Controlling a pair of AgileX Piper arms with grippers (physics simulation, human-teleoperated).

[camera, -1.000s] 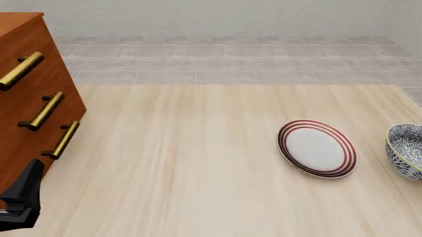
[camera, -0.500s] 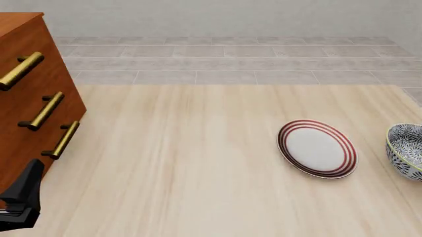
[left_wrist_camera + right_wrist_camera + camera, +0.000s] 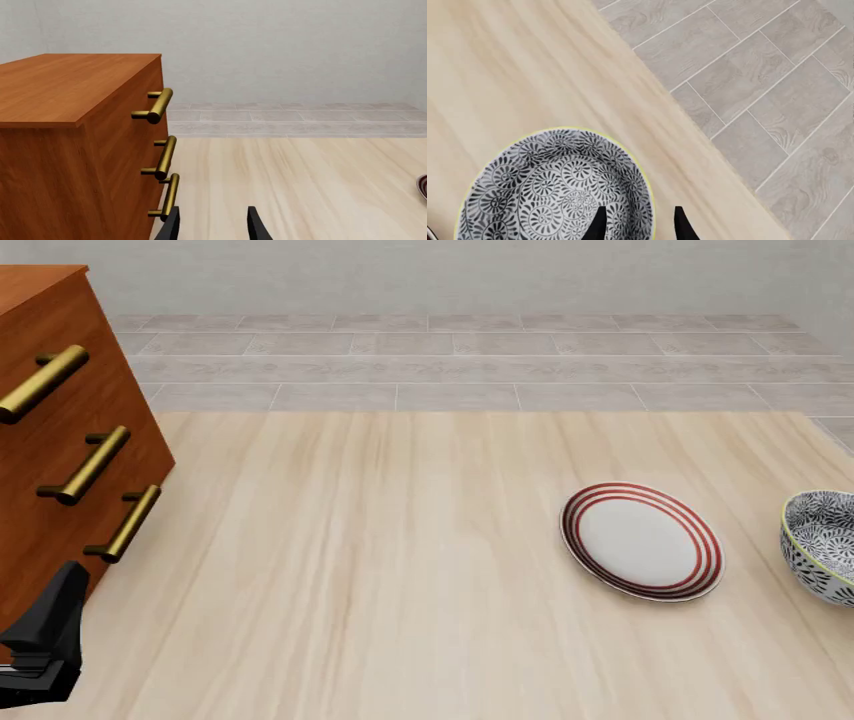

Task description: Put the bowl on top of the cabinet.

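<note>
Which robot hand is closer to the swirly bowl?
The right. The right gripper hangs just over the bowl, fingers above its rim. The left gripper is across the table by the cabinet.

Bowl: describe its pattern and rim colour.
The bowl has a dense black floral swirl pattern on white and a thin yellow-green rim; clearest in the right wrist view.

A simulated room dressed like a home dining corner — everything has the flat, clean look of a render. A pale wood-grain table [image 3: 400, 570] carries household things: a reddish-brown cabinet [image 3: 54, 450] with brass bar handles, a red-ringed plate [image 3: 642, 540] and a black-patterned bowl [image 3: 821, 545]. Beyond it lie grey plank floor tiles [image 3: 454, 365] and a plain light wall [image 3: 280, 45] — no other furnishings
</note>
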